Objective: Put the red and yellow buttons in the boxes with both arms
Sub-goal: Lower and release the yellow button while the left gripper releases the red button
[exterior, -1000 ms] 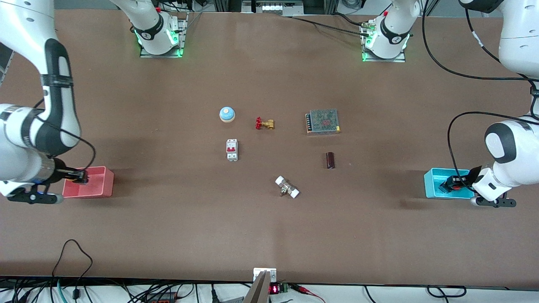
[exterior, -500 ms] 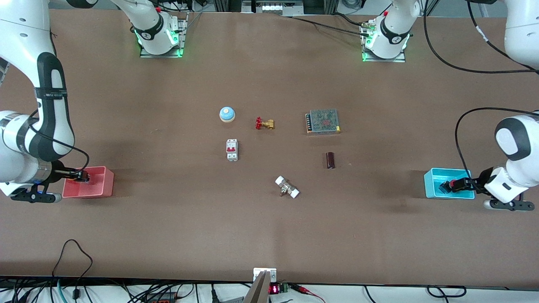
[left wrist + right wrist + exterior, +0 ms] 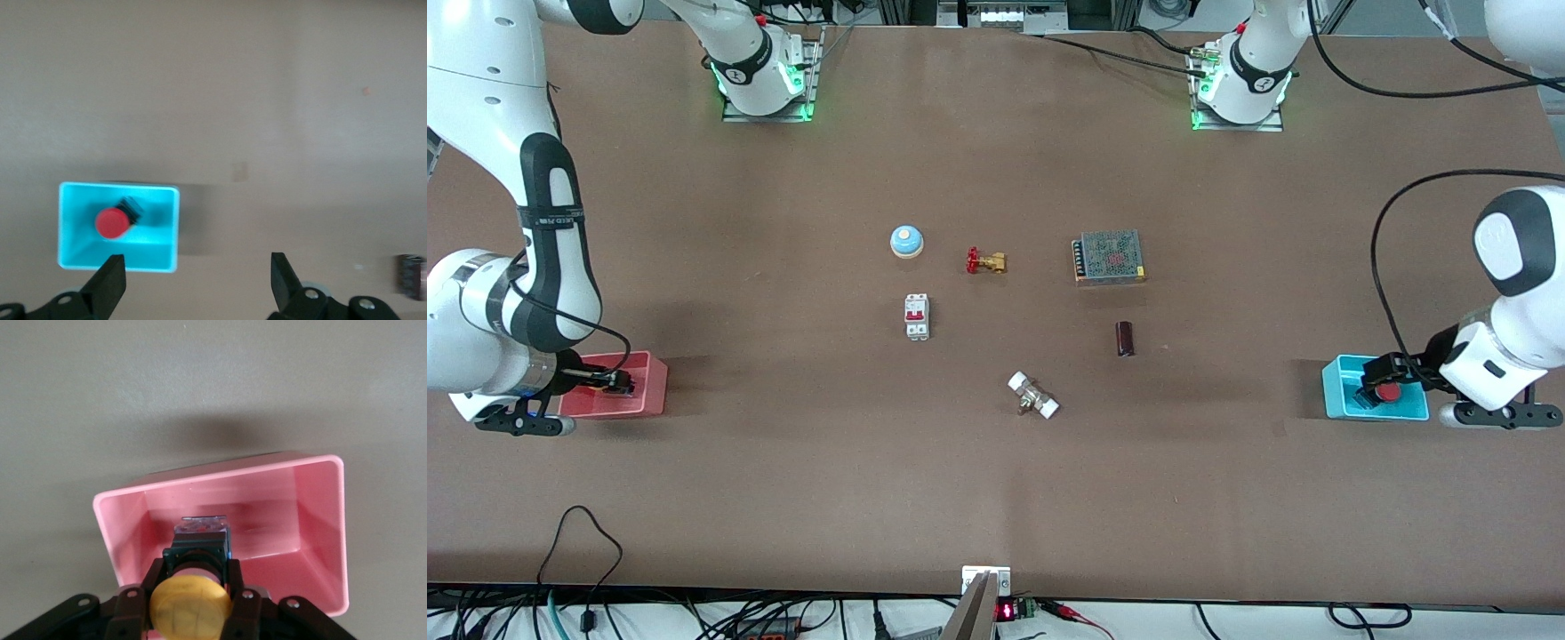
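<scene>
From the front, my left gripper hangs over the cyan box, and my right gripper over the pink box. My left wrist view shows my fingers spread wide, the red button lying loose in the cyan box. My right wrist view shows my right gripper clamped on the yellow button over the pink box.

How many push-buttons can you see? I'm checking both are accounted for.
2. The red button lies in the cyan box, released under the open left gripper. The yellow button is held by the right gripper over the pink box.
</scene>
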Controlling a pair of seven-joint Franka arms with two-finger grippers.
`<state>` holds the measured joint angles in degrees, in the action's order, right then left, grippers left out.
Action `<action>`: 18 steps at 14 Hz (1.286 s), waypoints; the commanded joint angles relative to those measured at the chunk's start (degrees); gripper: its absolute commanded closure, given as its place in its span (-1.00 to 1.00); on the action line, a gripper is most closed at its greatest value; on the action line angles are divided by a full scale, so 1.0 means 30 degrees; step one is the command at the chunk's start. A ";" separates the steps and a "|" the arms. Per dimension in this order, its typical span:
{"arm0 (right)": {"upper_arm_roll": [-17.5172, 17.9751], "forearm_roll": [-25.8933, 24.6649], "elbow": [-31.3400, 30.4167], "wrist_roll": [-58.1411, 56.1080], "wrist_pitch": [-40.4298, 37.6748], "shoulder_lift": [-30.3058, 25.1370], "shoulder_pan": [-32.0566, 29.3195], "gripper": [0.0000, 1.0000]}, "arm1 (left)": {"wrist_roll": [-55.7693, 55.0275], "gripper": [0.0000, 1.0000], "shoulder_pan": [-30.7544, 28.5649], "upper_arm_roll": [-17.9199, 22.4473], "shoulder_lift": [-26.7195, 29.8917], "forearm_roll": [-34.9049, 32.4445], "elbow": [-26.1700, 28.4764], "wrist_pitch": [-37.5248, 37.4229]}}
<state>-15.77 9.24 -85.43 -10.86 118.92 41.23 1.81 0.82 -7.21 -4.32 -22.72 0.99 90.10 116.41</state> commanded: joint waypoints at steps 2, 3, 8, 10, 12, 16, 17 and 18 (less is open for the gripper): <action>0.0070 0.0408 0.0030 -0.0949 0.0231 0.0290 -0.0340 0.25 | -0.2087 -0.93 0.1025 0.0065 0.2120 -0.0096 0.0493 -0.1534; 0.0070 0.0408 0.0030 -0.0950 0.0232 0.0290 -0.0340 0.25 | -0.2321 -0.93 0.1025 0.0035 0.2589 -0.0096 0.0464 -0.2002; 0.0070 0.0408 0.0030 -0.1652 0.0846 0.0583 -0.0458 0.25 | -0.1012 -0.95 0.0996 -0.0200 0.4875 -0.0126 0.0581 -0.4375; 0.0070 0.0408 0.0030 -0.2002 0.1109 0.0759 -0.0458 0.25 | 0.0482 -1.00 0.0879 -0.0200 0.5579 -0.0126 0.0727 -0.4906; 0.0070 0.0437 0.0030 -0.2268 0.1374 0.0847 -0.0487 0.24 | 0.0752 -1.00 0.0849 -0.0200 0.6224 -0.0126 0.1137 -0.4966; 0.0070 0.0844 0.0030 -0.2151 0.1375 0.0731 -0.0545 -1.00 | 0.0752 -1.00 0.0849 -0.0200 0.7045 -0.0126 0.1547 -0.5025; 0.0070 0.0963 0.0030 -0.2267 0.1317 0.0614 -0.0516 -1.00 | 0.0781 -1.00 0.0849 -0.0200 0.7221 -0.0126 0.1577 -0.5025; 0.0041 0.0964 0.0059 -0.2268 0.1200 0.0526 -0.0487 -1.00 | 0.0782 -1.00 0.0849 -0.0200 0.7310 -0.0126 0.1635 -0.5025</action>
<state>-15.83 10.83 -85.26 -16.14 122.86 43.86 0.77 1.66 -4.21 -4.58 -3.36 0.99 92.80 101.34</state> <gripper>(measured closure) 0.405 0.000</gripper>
